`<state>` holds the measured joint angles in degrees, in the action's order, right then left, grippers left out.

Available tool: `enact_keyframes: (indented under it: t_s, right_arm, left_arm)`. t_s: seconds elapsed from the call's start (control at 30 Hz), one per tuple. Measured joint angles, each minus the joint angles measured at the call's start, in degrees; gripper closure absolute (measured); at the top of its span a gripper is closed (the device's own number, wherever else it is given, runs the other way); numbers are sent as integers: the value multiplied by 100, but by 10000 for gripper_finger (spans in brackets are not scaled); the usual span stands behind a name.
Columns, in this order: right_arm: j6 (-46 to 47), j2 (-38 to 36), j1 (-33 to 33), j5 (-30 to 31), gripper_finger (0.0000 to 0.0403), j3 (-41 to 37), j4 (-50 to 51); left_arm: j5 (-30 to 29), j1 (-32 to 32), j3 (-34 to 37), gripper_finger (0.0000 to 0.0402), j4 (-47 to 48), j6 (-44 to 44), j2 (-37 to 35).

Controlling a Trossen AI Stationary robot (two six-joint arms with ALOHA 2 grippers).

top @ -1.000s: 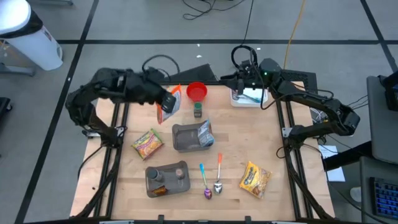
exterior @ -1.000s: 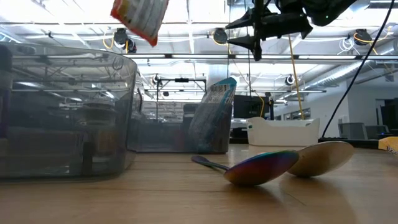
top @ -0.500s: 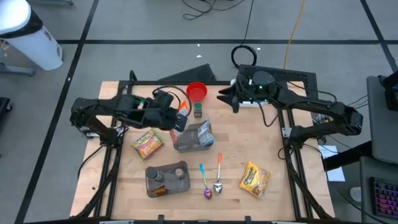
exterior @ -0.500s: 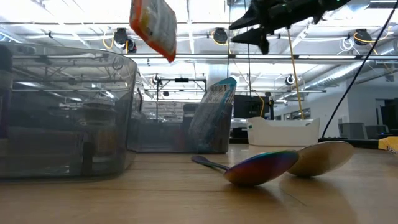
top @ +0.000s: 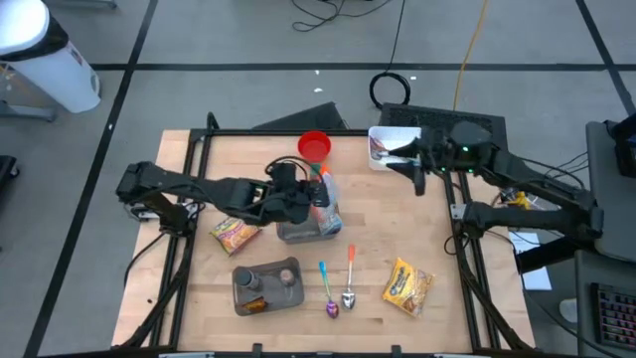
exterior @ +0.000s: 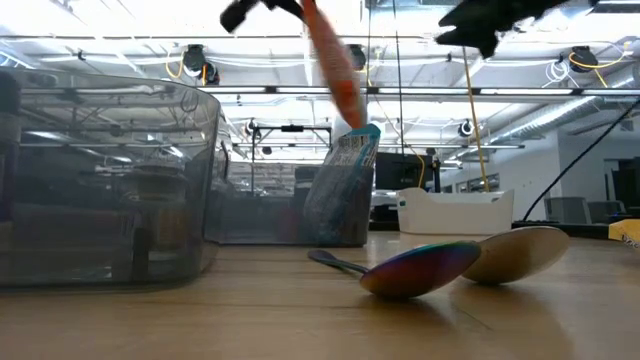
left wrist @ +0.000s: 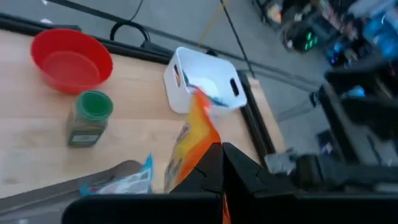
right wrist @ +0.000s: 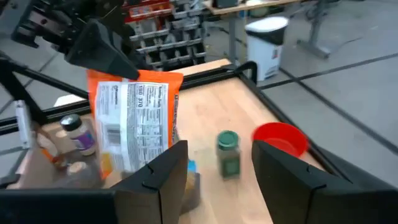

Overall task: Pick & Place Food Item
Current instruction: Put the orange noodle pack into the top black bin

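Two fingers of my left gripper (top: 310, 195) pinch an orange snack packet (right wrist: 138, 118) above the grey bin (top: 291, 225). My right gripper (top: 412, 166), fingers spread, hovers beside the white basket (top: 380, 135).

High view straight down, low view level across table, both wrist views sharing red bowl (left wrist: 71, 60)

The left gripper (top: 316, 195) is hanging over the middle bin (top: 301, 223) at the counter (top: 397, 229) centre, pinching an upright snack packet (top: 318, 189). Behind it are sitting the bowl (top: 314, 145) and spice jar (left wrist: 88, 117). The right gripper (top: 414, 165) is hovering beside the far-right basket (top: 395, 146). Two spoons (top: 340, 288) are lying near the front, between a bin (top: 266, 286) holding bottles and another packet (top: 407, 283).
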<state>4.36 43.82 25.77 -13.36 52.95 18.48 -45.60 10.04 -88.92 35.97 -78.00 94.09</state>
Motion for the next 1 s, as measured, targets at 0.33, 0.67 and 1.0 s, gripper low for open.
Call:
enact_keyframes:
  t_s: [0.33, 0.67, 1.0]
  right_arm:
    - [520, -1155, 67, 135, 239, -1136, 84]
    - [785, -1584, 58, -29, 239, -1517, -67]
    - [837, -1597, 58, -29, 243, -1517, -67]
  left_arm:
    - [-429, -1, 46, 401, -347, -365, 141]
    - [-737, 314, 46, 401, -92, -539, 142]
    - [-1101, 862, 44, 401, 1622, -1952, 68]
